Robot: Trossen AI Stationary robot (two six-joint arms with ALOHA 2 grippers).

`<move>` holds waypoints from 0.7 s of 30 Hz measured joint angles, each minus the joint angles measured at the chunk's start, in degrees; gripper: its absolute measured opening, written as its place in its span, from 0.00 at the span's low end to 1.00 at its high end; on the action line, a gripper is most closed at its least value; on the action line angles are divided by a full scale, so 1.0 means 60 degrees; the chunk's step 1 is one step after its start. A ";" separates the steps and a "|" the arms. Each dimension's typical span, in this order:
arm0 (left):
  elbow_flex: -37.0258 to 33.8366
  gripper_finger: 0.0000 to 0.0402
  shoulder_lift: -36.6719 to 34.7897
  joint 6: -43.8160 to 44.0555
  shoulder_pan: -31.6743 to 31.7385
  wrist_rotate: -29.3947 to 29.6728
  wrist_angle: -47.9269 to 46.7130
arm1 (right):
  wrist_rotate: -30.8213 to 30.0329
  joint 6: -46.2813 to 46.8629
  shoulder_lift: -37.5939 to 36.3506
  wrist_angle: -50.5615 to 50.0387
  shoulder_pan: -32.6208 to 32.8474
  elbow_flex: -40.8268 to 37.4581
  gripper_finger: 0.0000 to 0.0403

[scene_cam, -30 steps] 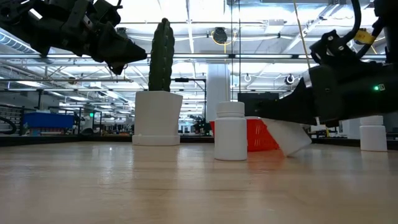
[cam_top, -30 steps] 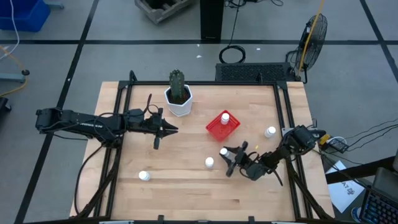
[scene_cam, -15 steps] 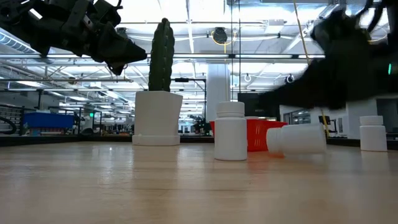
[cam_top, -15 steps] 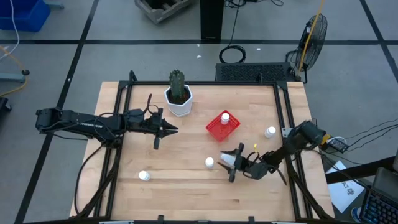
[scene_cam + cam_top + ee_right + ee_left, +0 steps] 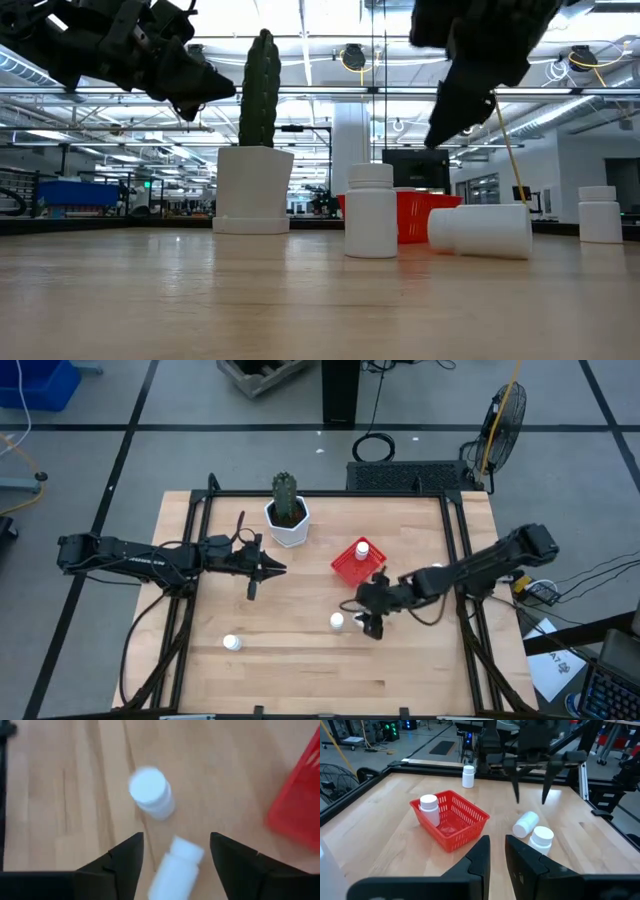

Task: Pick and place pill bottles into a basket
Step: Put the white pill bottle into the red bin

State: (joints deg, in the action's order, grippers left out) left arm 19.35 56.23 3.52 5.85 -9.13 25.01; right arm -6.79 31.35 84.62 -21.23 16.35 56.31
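The red basket (image 5: 358, 563) holds one upright pill bottle (image 5: 429, 809). Another bottle stands upright (image 5: 370, 212) on the table near the basket, and next to it one lies on its side (image 5: 480, 232), also in the left wrist view (image 5: 525, 824). My right gripper (image 5: 176, 839) hangs open above the lying bottle, fingers pointing down on either side of it, clear of it (image 5: 450, 125). Two more bottles stand apart, one by the right edge (image 5: 468, 776) and one at the near left (image 5: 232, 643). My left gripper (image 5: 276, 568) waits shut above the table's left half.
A white faceted pot with a green cactus (image 5: 287, 520) stands at the far side, left of the basket. Black rails (image 5: 455, 540) run along the table's edges. Bare wood lies along the near edge.
The bottle that stood tilted under my right gripper has tipped over and now lies on its side on the table. My right gripper has let it go and risen clear above it, shifting a little toward the basket.
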 joint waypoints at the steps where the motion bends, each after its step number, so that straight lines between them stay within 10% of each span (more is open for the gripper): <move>1: 0.0000 0.16 0.0000 -0.0002 0.0003 -0.0004 -0.0037 | 0.0367 0.0125 0.0143 -0.0293 -0.0159 0.0127 0.57; 10: 0.0000 0.16 0.0000 -0.0090 0.0000 -0.0007 -0.0208 | 0.1276 0.1174 0.1794 0.0494 -0.0138 0.0259 0.75; 21: 0.0000 0.16 0.0000 -0.0064 -0.0121 -0.0386 -0.0211 | 0.1887 0.0834 0.2997 0.0871 -0.0081 0.0306 0.74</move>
State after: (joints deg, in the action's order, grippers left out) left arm 19.35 56.23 3.14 5.12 -11.44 23.75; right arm 4.54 36.35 102.61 -16.01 15.86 58.15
